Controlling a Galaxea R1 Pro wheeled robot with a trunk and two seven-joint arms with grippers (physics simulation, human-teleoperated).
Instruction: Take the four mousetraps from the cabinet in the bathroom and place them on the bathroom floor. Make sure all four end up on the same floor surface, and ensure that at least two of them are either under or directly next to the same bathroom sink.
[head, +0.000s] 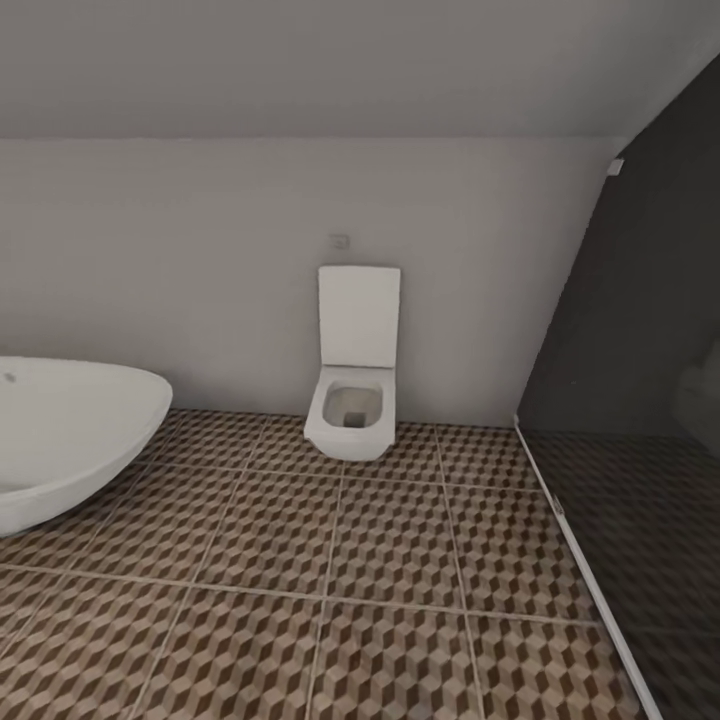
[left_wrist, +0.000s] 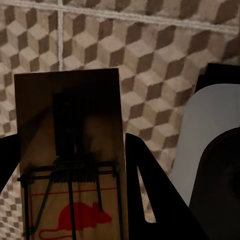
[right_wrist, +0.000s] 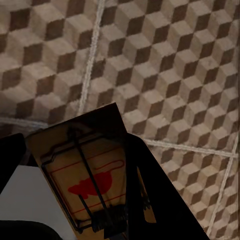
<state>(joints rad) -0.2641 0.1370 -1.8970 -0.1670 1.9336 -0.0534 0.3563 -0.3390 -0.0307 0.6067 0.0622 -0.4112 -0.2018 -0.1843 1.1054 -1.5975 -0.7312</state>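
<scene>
The left end effector (left_wrist: 75, 185) grips 1 mousetrap (left_wrist: 70, 145), a flat wooden slab with a wire spring bar and a red mouse print, clamped between its 2 dark fingers (left_wrist: 150, 190) and held above the bathroom floor (left_wrist: 150, 60). A pale grey rounded part of the robot sits just beside that finger.

The right end effector (right_wrist: 75, 190) is likewise closed on a second mousetrap (right_wrist: 85, 165), its red mouse print and wire bar facing the camera, tilted over the cube-patterned tiles and the pale grout lines that cross beneath it.

In the head view the bathroom floor (head: 380, 560) spreads out in front of a square white toilet (head: 352, 390) with its lid raised against the grey wall. Left of the toilet, the rounded end of a white bathtub (head: 70, 430) juts over the tiles. Right of the toilet, a dark glass panel (head: 630, 400) rises from a pale strip that runs across the floor.
</scene>
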